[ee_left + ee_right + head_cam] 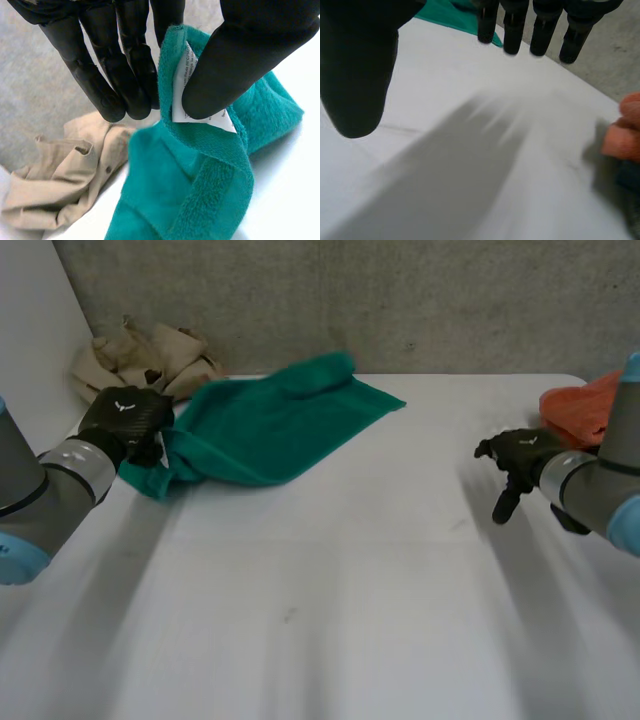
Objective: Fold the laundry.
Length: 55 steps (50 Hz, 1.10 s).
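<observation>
Left hand (125, 415) pinches the green towel (270, 425) at its near-left corner. In the left wrist view the thumb (240, 50) presses the towel's edge and its white label (179, 92) against the fingers (120, 75). The rest of the towel lies rumpled on the table (350, 590), at the back left, just beside a beige garment (140, 360). Right hand (520, 455) is spread loose over bare table, holding nothing, near an orange cloth (580, 405).

I see a teal terry-cloth towel (270, 425) lying rumpled at the far left of the white table (350, 590). The left hand (125, 415) pinches up its corner by the white care label (180, 95). A crumpled beige buttoned garment (140, 360) lies just behind it. An orange cloth (580, 408) sits bunched at the far right.
</observation>
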Tool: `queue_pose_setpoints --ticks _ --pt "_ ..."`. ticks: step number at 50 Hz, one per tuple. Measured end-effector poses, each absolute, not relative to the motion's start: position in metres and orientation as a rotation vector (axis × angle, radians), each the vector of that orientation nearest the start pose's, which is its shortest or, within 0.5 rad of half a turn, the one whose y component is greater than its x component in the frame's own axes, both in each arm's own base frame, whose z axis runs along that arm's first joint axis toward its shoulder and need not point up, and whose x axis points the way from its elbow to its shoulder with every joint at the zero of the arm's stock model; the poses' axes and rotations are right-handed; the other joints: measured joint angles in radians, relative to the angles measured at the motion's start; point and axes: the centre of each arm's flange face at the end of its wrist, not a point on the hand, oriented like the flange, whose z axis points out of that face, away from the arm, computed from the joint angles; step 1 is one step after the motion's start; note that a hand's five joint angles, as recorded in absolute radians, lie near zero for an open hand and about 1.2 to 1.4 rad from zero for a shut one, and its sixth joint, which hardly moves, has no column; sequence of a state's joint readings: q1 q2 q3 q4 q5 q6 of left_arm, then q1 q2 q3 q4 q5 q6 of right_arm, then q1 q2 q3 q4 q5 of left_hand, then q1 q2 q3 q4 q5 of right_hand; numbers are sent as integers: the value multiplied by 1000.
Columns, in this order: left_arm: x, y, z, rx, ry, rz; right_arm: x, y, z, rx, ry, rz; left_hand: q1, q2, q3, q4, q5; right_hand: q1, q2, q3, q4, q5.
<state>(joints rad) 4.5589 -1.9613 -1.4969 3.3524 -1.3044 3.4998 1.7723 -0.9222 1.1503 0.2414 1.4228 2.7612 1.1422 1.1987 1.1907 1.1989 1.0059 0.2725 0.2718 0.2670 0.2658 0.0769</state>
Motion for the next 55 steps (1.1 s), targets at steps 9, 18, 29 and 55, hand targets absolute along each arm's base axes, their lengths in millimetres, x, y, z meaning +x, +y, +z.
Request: queue_pose_setpoints --ticks 9,18,29,55 --pt "-229 -303 273 989 2109 -2280 250 -335 192 -732 2359 -1694 0 0 0 0 0 -50 -68 -63 -60 -36" --pt "-248 -239 331 1177 1952 -2404 292 -321 206 -661 2157 -1780 0 0 0 0 0 -50 -68 -63 -60 -36" --pt "-255 -181 381 1264 1747 -2576 340 -316 187 -654 2074 -1767 0 0 0 0 0 -50 -68 -62 -60 -36" --pt "-222 -153 460 882 1606 -2888 310 -362 162 -586 2269 -1897 0 0 0 0 0 863 901 914 927 902"
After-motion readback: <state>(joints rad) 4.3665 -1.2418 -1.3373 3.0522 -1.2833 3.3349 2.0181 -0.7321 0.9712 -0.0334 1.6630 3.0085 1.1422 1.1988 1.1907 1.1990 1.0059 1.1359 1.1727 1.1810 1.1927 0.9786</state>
